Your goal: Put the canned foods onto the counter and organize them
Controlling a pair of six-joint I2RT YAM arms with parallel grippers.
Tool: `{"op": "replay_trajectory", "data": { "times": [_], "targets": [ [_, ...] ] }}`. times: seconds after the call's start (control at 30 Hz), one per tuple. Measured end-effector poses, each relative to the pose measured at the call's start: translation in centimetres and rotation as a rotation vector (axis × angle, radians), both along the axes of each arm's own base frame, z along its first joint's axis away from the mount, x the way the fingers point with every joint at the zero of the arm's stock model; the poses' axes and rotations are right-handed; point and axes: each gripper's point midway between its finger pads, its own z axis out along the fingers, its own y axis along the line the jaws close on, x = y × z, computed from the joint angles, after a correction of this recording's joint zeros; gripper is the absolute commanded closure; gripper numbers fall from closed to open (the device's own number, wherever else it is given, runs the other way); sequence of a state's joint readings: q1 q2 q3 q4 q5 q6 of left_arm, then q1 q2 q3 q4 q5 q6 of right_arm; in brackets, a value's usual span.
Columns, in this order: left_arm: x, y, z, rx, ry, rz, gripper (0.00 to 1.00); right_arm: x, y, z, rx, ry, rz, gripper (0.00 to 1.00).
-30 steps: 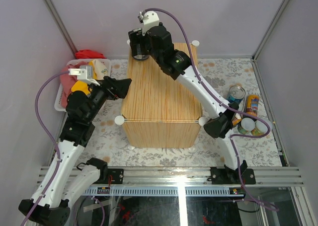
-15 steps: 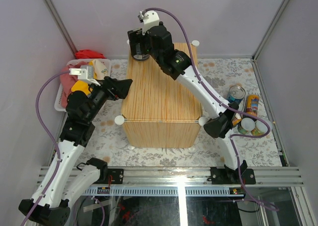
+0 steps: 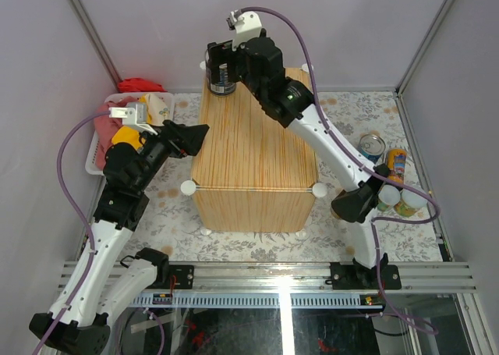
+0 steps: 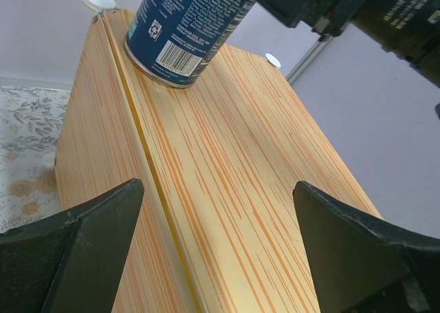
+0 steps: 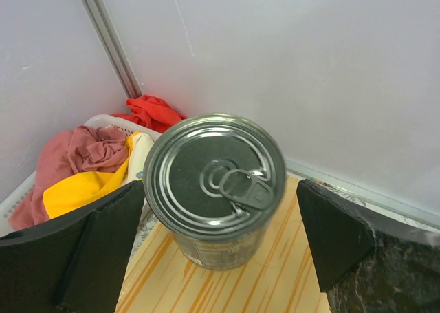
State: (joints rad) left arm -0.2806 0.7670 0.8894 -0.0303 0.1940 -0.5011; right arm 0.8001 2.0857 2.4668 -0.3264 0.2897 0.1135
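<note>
Where blue can (image 3: 221,79) stands on counter (image 3: 253,152), right tool (image 5: 220,189) straddles it, seemingly apart.

The left arm (image 3: 93,253) and right arm (image 3: 331,148) share white link shells and black joint housings. A purple cable (image 3: 56,172) loops along the left one, another (image 3: 302,39) along the right. White camera mounts (image 3: 129,111) cap both wrists. A green light (image 3: 290,96) glows on the right arm. The left gripper (image 4: 218,184) and right gripper (image 5: 220,186) have matte black, wedge-shaped fingers (image 4: 75,251). Their bases (image 3: 359,275) are squat black blocks.
</note>
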Motion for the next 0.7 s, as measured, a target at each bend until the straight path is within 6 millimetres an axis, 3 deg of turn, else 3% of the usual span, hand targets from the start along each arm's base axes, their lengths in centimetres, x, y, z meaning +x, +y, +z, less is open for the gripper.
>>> {"op": "replay_trajectory", "data": {
  "times": [0.27,0.47,0.57,0.7],
  "targets": [
    [-0.7,0.1,0.7,-0.016,-0.019,-0.001,0.10,-2.6,-2.7,3.7,0.036,-0.037,-0.011,0.00],
    [-1.2,0.3,1.3,-0.035,-0.029,0.000,0.10,-5.8,-6.5,5.5,0.049,-0.048,-0.061,0.00],
    [-1.5,0.4,1.6,-0.051,-0.034,0.004,0.10,-7.6,-10.0,6.1,0.053,-0.051,-0.132,0.00],
    [-1.9,0.7,2.0,-0.070,-0.039,0.011,0.10,-10.6,-16.7,6.5,0.062,-0.060,-0.288,0.00]
  ]
}}
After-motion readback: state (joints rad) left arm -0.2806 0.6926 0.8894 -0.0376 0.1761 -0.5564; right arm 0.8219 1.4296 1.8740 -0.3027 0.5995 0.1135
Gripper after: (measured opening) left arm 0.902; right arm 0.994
